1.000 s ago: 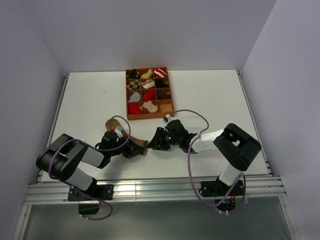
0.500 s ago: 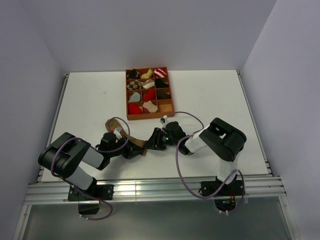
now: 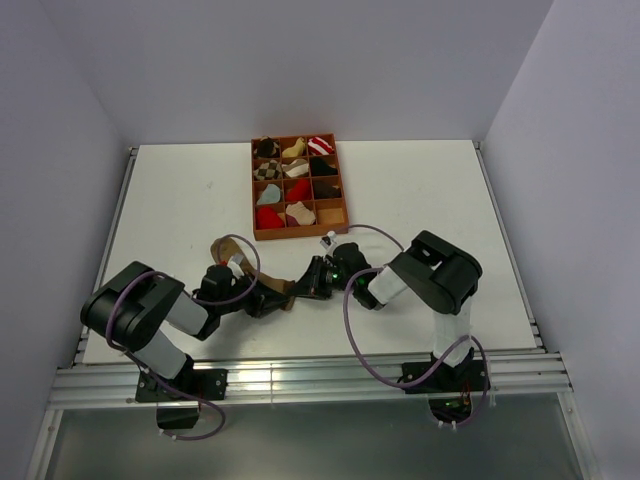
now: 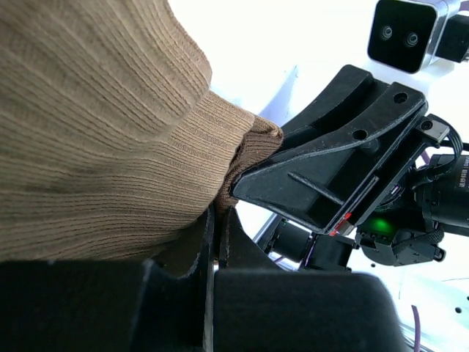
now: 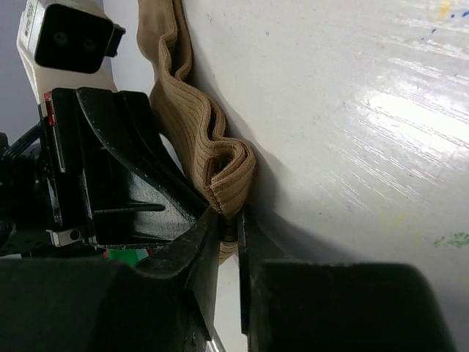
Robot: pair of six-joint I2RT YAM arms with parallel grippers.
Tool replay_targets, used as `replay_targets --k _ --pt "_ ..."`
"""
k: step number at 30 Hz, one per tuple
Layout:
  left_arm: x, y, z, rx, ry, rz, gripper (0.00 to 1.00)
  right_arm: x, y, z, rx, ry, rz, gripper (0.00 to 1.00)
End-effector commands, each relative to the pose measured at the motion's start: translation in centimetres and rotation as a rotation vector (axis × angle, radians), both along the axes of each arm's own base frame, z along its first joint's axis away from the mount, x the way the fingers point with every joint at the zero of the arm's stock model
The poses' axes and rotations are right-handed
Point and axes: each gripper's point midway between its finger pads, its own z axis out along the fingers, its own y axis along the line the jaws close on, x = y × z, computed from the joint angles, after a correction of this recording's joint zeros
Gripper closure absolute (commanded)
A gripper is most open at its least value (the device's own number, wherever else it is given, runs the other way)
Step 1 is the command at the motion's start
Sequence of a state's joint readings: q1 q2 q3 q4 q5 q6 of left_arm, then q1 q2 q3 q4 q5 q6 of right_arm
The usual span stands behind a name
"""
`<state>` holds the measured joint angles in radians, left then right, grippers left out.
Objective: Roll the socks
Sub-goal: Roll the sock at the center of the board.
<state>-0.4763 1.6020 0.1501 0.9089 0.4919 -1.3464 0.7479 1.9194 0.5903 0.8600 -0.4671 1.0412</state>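
Looking from above, you have the brown sock point(image 3: 281, 291) on the surface point(image 3: 180, 200) below centre, long axis left to right, left fingers point(image 3: 265, 300) and right fingers point(image 3: 309, 286) together at its right end, neither arm nearer; the tray point(image 3: 300, 236) higher up holds small bundles point(image 3: 268, 172) in most compartments. Your left wrist view shows the left fingers point(image 4: 192, 253) clamped on its ribbed fabric, upper left. Your right wrist view shows the right fingers point(image 5: 201, 253) nearly together, pinching its folded end.
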Motion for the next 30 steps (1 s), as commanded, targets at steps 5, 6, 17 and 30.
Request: replay_targets --k 5,6,17,30 --pt "0.3 0.3 -1.0 0.075 0.000 -0.014 1.00 1.7 -1.1 0.1 -0.159 -0.041 -0.026 1.00" --pt "0.5 0.5 -1.0 0.090 -0.004 -0.014 0.99 1.9 -1.4 -0.1 -0.201 -0.058 -0.022 1.00" --pt "4.8 3.5 4.3 0.419 -0.282 0.060 0.55 2.6 -4.3 0.2 -0.613 0.053 -0.040 1.00" --pt "3.8 -2.1 6.0 0.606 -0.520 -0.037 0.46 2.0 -3.5 -0.2 -0.731 0.137 0.019 1.00"
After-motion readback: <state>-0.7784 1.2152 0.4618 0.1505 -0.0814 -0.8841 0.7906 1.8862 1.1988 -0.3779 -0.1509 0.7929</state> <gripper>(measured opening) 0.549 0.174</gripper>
